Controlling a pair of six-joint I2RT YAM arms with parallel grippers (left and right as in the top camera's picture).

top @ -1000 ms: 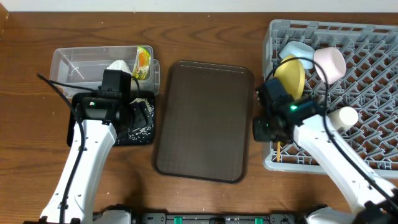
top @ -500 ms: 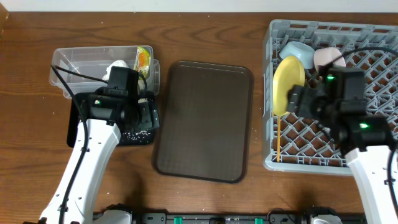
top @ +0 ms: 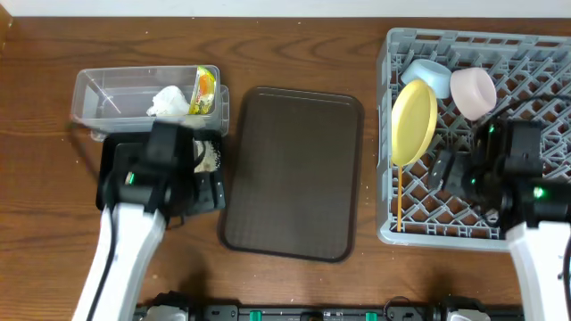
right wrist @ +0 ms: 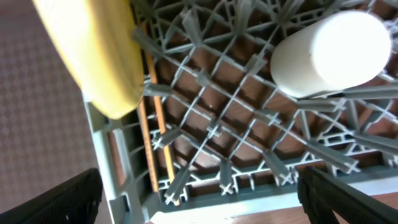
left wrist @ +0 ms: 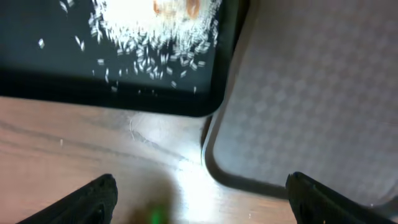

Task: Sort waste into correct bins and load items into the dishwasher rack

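Over the near corner of the black tray (left wrist: 62, 87), your left hand (left wrist: 199, 208) hangs wide and empty, with bare counter (left wrist: 93, 155) showing between its tips. The rice scraps (left wrist: 155, 31) lie scattered inside that tray, a few grains close to the rim; whether the pale specks on the wood are grains, you cannot tell from here. Your right hand (right wrist: 205, 208) is likewise spread wide, holding nothing, above the front-left corner of the rack (right wrist: 217, 130). Waste looks placed: napkin (top: 168, 100) and wrapper (top: 206, 89) both sit in the clear tub (top: 98, 98). Dishes look loaded too: yellow plate (top: 413, 120) on edge at the rack's left side, blue bowl (top: 428, 76) and pinkish bowl (top: 473, 92) behind it, cup (right wrist: 329, 53) among the pegs (hidden under the arm from overhead), and chopsticks (right wrist: 152, 124) lying along the left wall below the plate's edge. By that reading the step in hand is simply getting both arms clear. Lift the right hand straight up before any sideways travel: the plate stands just beside it and looks easy to tip, and the pegs beneath could catch a fingertip. Raise the left hand first as well; the rim of the brown tray (top: 290, 174) lies just beside the black tray's corner, and a low sweep could nudge either tray or drag rice over the edge.
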